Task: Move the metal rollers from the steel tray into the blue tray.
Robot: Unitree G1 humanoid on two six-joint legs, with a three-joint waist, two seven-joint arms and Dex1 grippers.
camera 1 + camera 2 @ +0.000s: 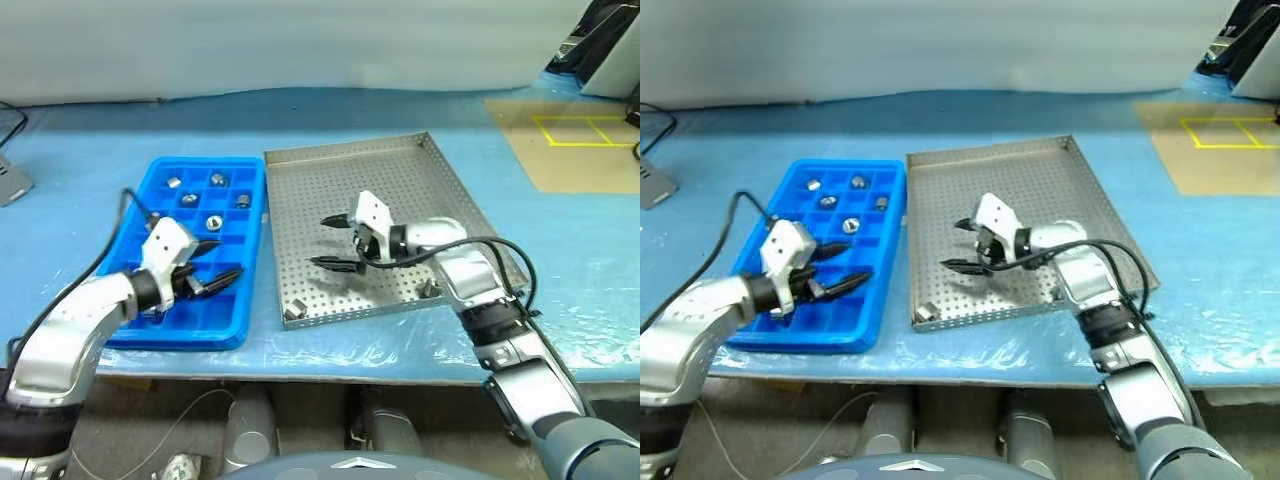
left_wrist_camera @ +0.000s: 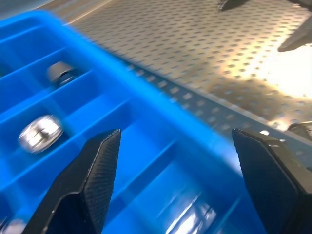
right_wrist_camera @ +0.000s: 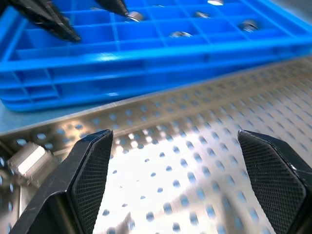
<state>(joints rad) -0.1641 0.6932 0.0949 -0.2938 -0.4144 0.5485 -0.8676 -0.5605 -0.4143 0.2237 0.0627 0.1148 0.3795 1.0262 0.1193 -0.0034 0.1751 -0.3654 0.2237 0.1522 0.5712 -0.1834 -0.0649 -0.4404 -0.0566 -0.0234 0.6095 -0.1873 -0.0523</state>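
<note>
The blue tray (image 1: 200, 163) lies left of the steel tray (image 1: 400, 185), a narrow gap between their long sides. Several metal rollers (image 1: 213, 222) rest in the blue tray's far compartments. One roller (image 1: 293, 312) lies in the steel tray's near left corner, and another (image 1: 430, 290) sits near its front rim beside my right forearm. My left gripper (image 1: 215, 265) hovers open over the blue tray's near compartments, holding nothing. My right gripper (image 1: 322, 242) is open and empty above the steel tray's perforated floor, pointing toward the blue tray. The right wrist view shows the corner roller (image 3: 29, 158) just off one finger (image 3: 87, 180).
Both trays sit on a blue-covered table whose front edge (image 1: 330, 372) runs just past them. A tan board with yellow tape (image 1: 570, 140) lies at the back right. A grey device (image 1: 10, 180) sits at the far left edge.
</note>
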